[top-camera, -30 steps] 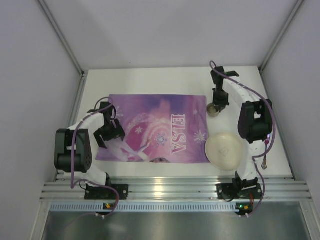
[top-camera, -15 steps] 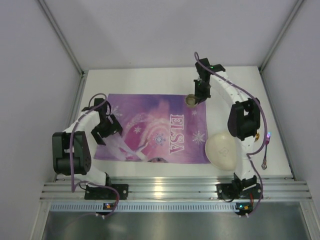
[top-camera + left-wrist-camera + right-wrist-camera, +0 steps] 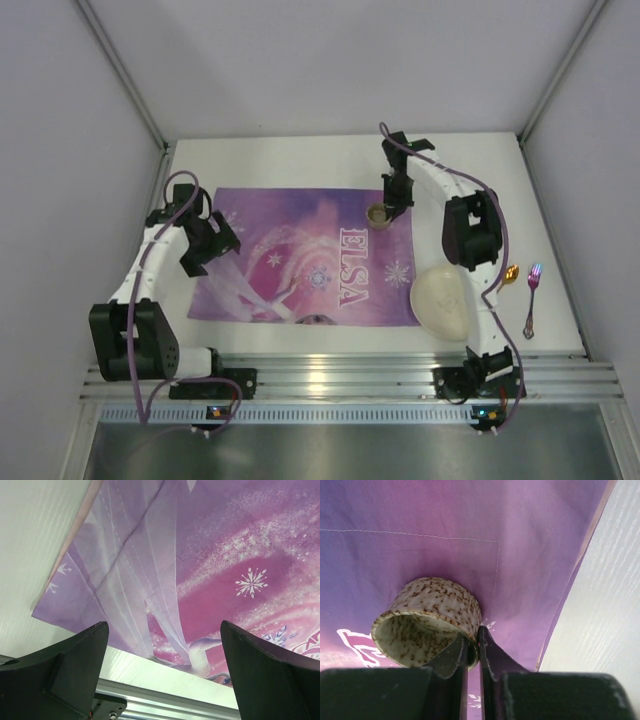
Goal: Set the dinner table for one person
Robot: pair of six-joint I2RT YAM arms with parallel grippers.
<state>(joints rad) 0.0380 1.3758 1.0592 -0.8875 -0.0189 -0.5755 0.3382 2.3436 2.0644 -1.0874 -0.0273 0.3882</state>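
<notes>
The white dinner table (image 3: 300,160) carries a purple "ELSA" placemat (image 3: 310,255). My right gripper (image 3: 385,208) is shut on the rim of a small speckled beige cup (image 3: 378,214), one finger inside and one outside. In the right wrist view the cup (image 3: 427,620) is over the placemat's far right corner (image 3: 445,530). My left gripper (image 3: 205,250) is open and empty above the placemat's left part (image 3: 200,570), with the near edge of the table (image 3: 145,667) between its fingers. A cream plate (image 3: 445,300) lies on the table right of the placemat.
A multicoloured fork (image 3: 531,298) and a small gold object (image 3: 510,274) lie on the table at the right. A ribbed aluminium rail (image 3: 330,378) runs along the near edge. White walls enclose the table on three sides.
My right gripper has carried the cup left from off the mat to over its far right corner. My left arm has stretched further back. The gold object has come into view.
</notes>
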